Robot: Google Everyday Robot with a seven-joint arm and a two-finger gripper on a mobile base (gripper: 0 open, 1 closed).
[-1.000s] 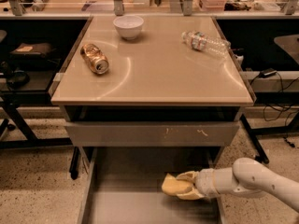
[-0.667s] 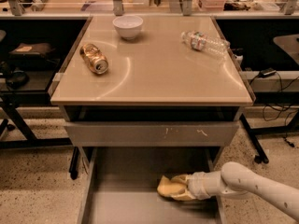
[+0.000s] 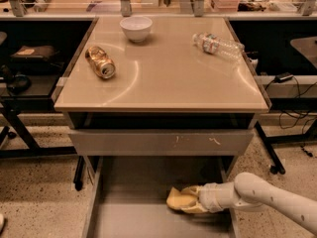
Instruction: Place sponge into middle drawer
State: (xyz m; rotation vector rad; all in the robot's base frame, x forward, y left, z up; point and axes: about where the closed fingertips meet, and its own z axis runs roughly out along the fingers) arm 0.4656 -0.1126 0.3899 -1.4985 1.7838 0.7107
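The pale yellow sponge (image 3: 177,198) lies low over the floor of the open middle drawer (image 3: 133,182), right of its middle. My gripper (image 3: 190,201) reaches in from the right on a white arm, and its beige fingers are opening at the sponge's right end. I cannot tell whether the sponge touches the drawer floor. The grey drawer front with white scuffs (image 3: 161,142) sits above the open drawer.
On the beige tabletop (image 3: 163,78) lie a tipped can (image 3: 100,62), a white bowl (image 3: 135,28) and a plastic bottle on its side (image 3: 218,44). Dark side tables with cables stand left and right. The floor is speckled.
My gripper with the sponge has moved a little left and slightly lower into the drawer. Nothing on the tabletop has moved.
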